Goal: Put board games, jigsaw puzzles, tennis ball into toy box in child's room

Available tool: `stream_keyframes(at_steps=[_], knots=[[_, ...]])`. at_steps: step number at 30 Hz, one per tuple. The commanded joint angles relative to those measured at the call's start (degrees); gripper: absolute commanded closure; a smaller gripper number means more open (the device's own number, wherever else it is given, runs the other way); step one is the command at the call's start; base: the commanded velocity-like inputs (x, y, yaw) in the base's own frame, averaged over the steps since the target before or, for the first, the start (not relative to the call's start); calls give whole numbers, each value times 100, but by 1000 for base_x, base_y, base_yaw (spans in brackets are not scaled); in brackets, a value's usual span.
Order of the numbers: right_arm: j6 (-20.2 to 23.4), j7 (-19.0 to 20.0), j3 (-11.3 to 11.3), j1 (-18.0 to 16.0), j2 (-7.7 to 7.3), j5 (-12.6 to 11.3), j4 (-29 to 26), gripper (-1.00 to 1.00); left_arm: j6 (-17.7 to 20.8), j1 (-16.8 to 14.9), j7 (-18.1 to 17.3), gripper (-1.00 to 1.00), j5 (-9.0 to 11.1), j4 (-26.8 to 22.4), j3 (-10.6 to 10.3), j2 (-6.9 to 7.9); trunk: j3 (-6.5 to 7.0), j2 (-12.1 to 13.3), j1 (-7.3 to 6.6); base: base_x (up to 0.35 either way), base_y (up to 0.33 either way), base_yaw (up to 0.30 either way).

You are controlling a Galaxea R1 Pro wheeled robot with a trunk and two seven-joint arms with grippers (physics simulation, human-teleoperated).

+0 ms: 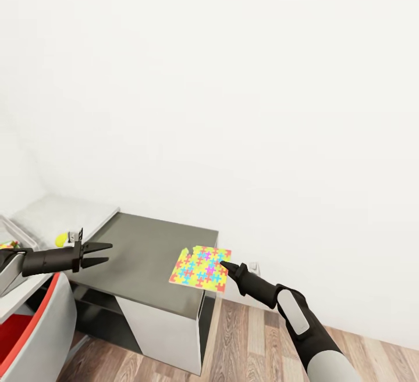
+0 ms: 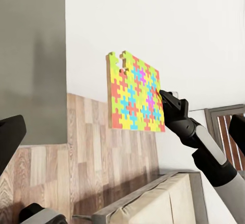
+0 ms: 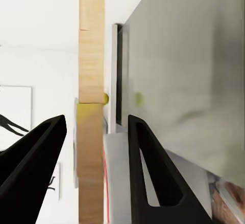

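Observation:
A jigsaw puzzle [image 1: 199,267], a bright multicoloured sheet, hangs tilted over the right end of the table's dark grey side unit [image 1: 145,254]. My right gripper [image 1: 223,265] is shut on its right edge. The right wrist view looks along the sheet's edge [image 3: 92,81] between the fingers. My left gripper [image 1: 100,254] is open and empty above the unit's left part. The left wrist view looks across at the jigsaw puzzle [image 2: 135,93] and the right gripper [image 2: 164,95]. The tennis ball [image 1: 60,239] lies on the white table top [image 1: 64,213] behind the left gripper. The toy box's rim [image 1: 13,229] shows at the far left.
A red and grey chair [image 1: 35,324] stands at the lower left, close under my left arm. A white wall rises right behind the table and unit. Wooden floor [image 1: 244,335] lies to the right of the unit, under my right arm.

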Motion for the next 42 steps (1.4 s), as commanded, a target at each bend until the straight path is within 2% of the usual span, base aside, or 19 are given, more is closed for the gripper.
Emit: stream_keyframes(at_steps=[1, 14, 36, 42], knots=[[37, 10, -27, -4, 6, 6, -1, 100, 26, -7, -16, -100, 15, 4, -20, 6, 19, 35, -21, 0, 0, 0], [36, 10, -36, -3, 3, 6, -1, 100, 16, -7, -18, -100, 6, 4, -21, 1, 374, 556, -306, 0, 0, 0], [27, 10, -28, -3, 8, 6, -2, 100, -23, -7, -28, -100, 25, 4, -21, 1, 579, 556, -306, 0, 0, 54], [27, 10, -29, -3, 8, 6, -2, 100, -23, -7, -22, -100, 23, 4, -22, 1, 743, 797, -438, 0, 0, 64]])
